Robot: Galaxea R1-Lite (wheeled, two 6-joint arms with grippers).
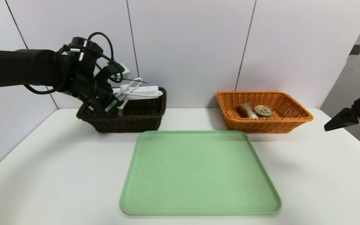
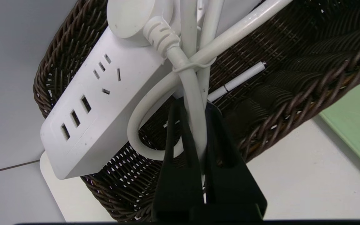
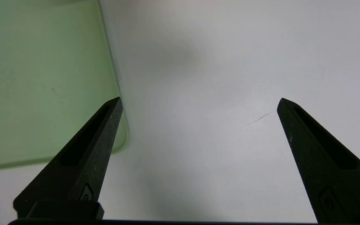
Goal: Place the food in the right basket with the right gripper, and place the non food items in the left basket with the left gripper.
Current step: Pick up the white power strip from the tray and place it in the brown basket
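A white power strip (image 1: pixel 139 91) (image 2: pixel 86 118) hangs tilted over the dark brown left basket (image 1: pixel 127 123) (image 2: pixel 292 103), one end past the rim. My left gripper (image 1: pixel 114 107) (image 2: pixel 194 104) sits at the basket's left end, shut on the strip's bundled white cable (image 2: pixel 195 125). A white pen (image 2: pixel 239 80) lies inside this basket. The orange right basket (image 1: pixel 295 109) holds a tin can (image 1: pixel 263 111) and a wrapped snack (image 1: pixel 247 110). My right gripper (image 1: pixel 331 125) (image 3: pixel 198 103) hovers open and empty above the table's right edge.
A green tray (image 1: pixel 198 172) (image 3: pixel 42 78) (image 2: pixel 355 125) with nothing on it lies in the middle of the white table (image 1: pixel 42 175), in front of both baskets. A panelled wall stands right behind the baskets.
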